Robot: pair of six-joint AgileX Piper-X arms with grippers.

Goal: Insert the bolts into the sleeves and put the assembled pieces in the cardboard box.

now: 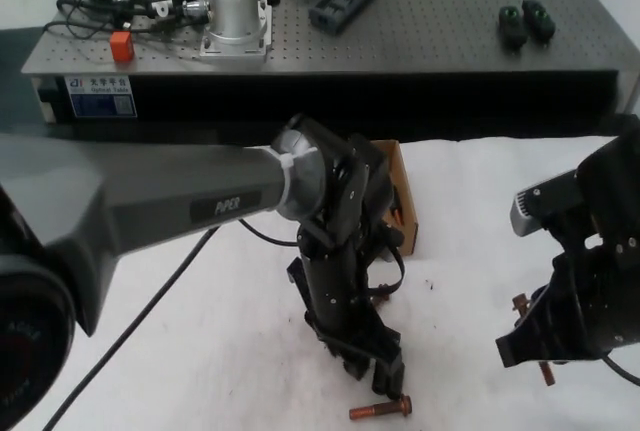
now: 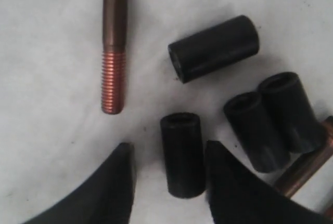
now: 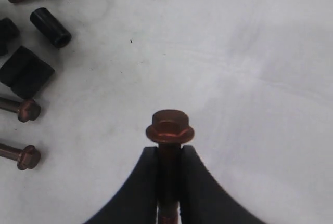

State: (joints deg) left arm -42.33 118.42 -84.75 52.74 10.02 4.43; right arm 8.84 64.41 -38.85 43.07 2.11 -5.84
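Left wrist view shows the left pincer point(image 2: 169, 148) spread around a lying black sleeve point(image 2: 182, 154), while the right pincer point(image 3: 169, 151) pinches a bolt point(image 3: 169, 126) just below its head; sleeve pick-up seems in hand, next calling for closing, lifting and aligning bore to thread.

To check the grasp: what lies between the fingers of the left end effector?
One black sleeve lies on the white surface between the fingers of the open left end effector, as the left wrist view shows.
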